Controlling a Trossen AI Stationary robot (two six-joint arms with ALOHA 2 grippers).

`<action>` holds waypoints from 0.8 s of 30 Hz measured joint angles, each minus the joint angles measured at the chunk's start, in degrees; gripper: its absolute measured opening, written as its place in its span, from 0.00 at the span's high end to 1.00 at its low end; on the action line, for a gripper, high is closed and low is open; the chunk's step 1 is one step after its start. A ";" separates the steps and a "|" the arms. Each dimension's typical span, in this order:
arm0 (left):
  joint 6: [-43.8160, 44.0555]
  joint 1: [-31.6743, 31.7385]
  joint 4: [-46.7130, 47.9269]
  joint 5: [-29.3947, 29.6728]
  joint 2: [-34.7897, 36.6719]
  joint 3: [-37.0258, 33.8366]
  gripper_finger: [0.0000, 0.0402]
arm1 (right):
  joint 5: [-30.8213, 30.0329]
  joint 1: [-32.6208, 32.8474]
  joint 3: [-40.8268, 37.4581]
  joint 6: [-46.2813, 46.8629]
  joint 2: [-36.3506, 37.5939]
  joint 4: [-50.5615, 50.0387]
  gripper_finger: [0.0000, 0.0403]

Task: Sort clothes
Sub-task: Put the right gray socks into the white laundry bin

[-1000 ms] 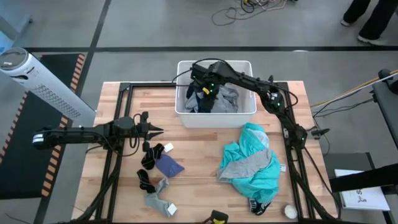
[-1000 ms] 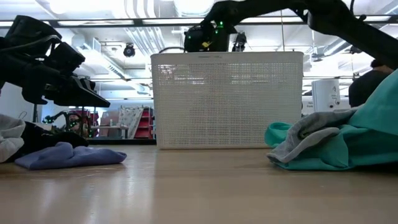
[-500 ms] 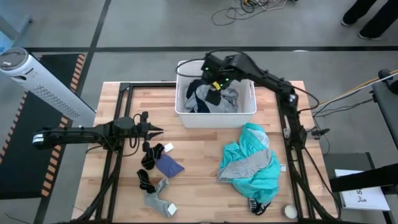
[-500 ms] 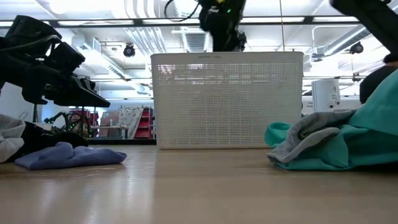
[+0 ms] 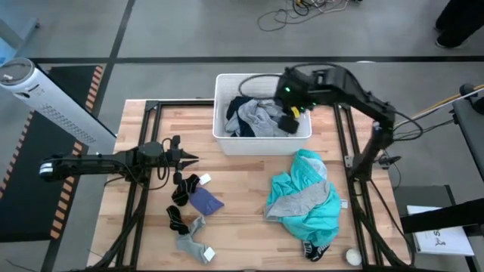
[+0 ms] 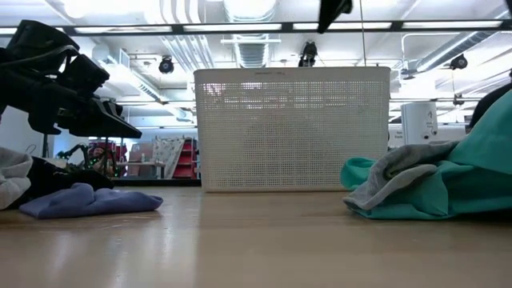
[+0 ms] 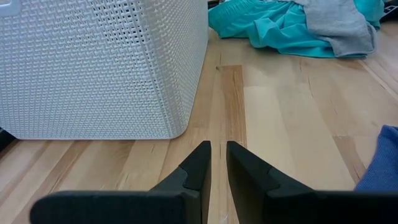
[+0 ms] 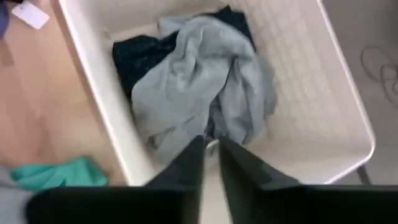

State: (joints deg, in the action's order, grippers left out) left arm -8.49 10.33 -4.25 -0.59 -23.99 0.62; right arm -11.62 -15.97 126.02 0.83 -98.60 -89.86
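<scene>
The right claw (image 5: 291, 121), closed and empty, is hovering over the basket (image 5: 224, 136) holding the grey shirt (image 5: 261, 117). It should be heading for the teal garment (image 5: 318, 215) near the worktop's right edge, gripping one bunched fold. The left claw (image 5: 189, 159) is waiting closed.

Grey concrete floor (image 5: 174, 30) with dark seams around a pale wood-plank worktop (image 5: 242, 181). White perforated tower unit (image 5: 45, 98) at one corner. Loose cables (image 5: 302, 9) on the floor beyond. Strip ceiling lights (image 6: 144, 29), exposed ducts (image 6: 192, 52), red shelving (image 6: 172, 156) far back.
</scene>
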 joint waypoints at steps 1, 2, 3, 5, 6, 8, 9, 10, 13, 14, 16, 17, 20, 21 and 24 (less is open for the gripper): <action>0.02 0.00 -0.01 0.00 0.01 -0.01 0.91 | -0.10 0.85 -2.20 1.22 1.44 0.10 0.97; 0.02 0.00 -0.01 -0.02 0.02 -0.01 0.91 | -0.30 1.74 -4.64 2.45 3.05 0.32 0.98; 0.02 0.00 -0.02 0.01 0.02 -0.02 0.91 | -0.15 2.84 -7.13 3.82 4.64 0.53 0.97; 0.02 0.00 0.00 0.00 0.00 -0.02 0.91 | 0.04 5.16 -12.68 7.08 7.98 1.04 0.95; 0.02 0.00 -0.02 0.01 0.02 -0.02 0.91 | 0.05 6.44 -15.59 8.53 9.45 1.54 0.94; 0.01 -0.02 0.00 0.00 0.00 -0.02 0.91 | -0.04 9.38 -21.60 11.39 12.49 3.84 0.95; 0.01 -0.01 -0.02 0.01 0.02 -0.02 0.91 | -0.06 11.19 -24.49 12.83 13.87 5.19 0.95; 0.00 0.00 -0.02 0.00 0.02 0.00 0.91 | 0.09 13.01 -27.10 14.67 15.32 6.32 0.96; 0.01 0.00 -0.01 0.01 0.00 -0.01 0.91 | 2.10 19.39 -33.62 20.33 19.17 10.69 0.99; 0.00 -0.01 -0.02 0.01 0.02 -0.02 0.91 | 2.15 21.87 -35.57 22.09 20.35 12.38 0.99; 0.02 0.00 0.00 0.01 0.00 0.00 0.91 | 2.08 27.13 -39.19 25.68 22.36 16.91 0.99; 0.02 0.00 0.00 0.01 0.02 0.00 0.91 | 2.13 29.65 -40.77 27.31 23.08 19.05 0.99; 0.00 0.00 0.00 0.01 0.02 0.00 0.91 | 1.23 36.18 -44.83 32.85 24.30 23.35 0.96; 0.02 -0.02 -0.01 0.01 0.01 -0.01 0.91 | 0.13 38.19 -45.98 34.44 24.34 24.07 0.94; 0.02 -0.01 -0.01 0.01 0.00 -0.01 0.91 | -1.94 43.26 -49.04 38.87 23.39 24.68 0.88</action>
State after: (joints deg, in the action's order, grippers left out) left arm -8.47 10.32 -4.26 -0.58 -23.99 0.61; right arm -13.56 27.29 76.98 39.70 -75.21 -65.17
